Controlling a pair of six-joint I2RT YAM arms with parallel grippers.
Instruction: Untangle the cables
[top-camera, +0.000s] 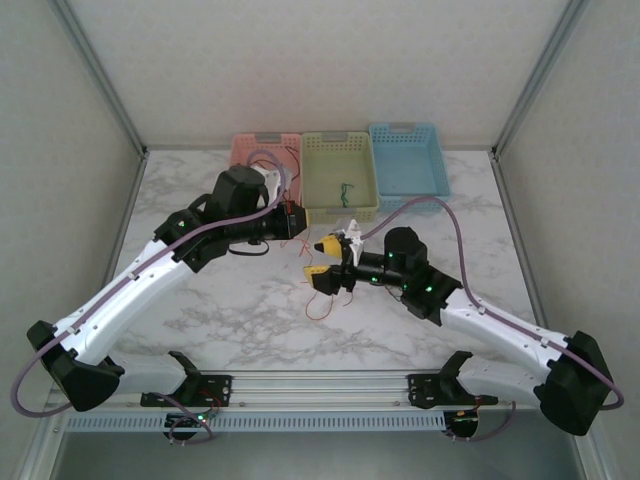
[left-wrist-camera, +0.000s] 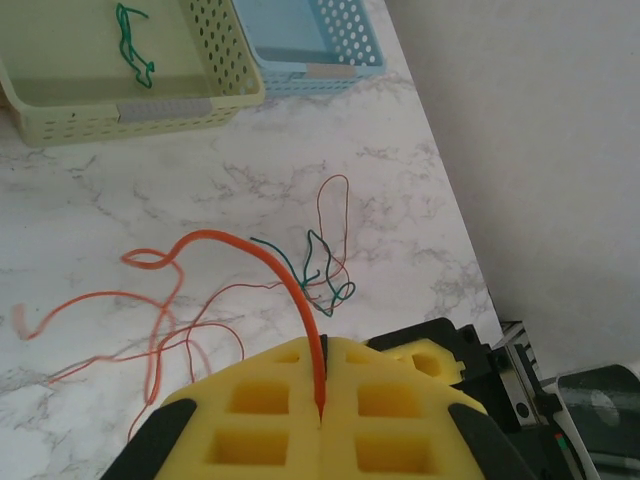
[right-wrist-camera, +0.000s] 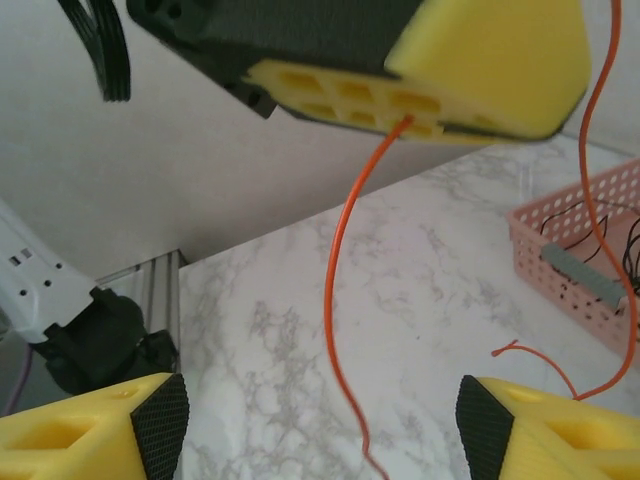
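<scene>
Pink basket at 11 o'clock, dark cables inside. Left gripper clenched on an orange cable that hangs from its pads. Loose tangle of green, dark and red cables lies on the marble table beneath. Right gripper released, fingers wide, the orange strand hanging between them. Green basket at 12 holds one green cable. Blue basket at 1

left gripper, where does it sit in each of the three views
top external: left gripper just left of centre
left wrist: left gripper bottom centre, pads shut
right wrist: left gripper along the top edge
shared landmark: orange cable pinched in its pads, both wrist views
</scene>
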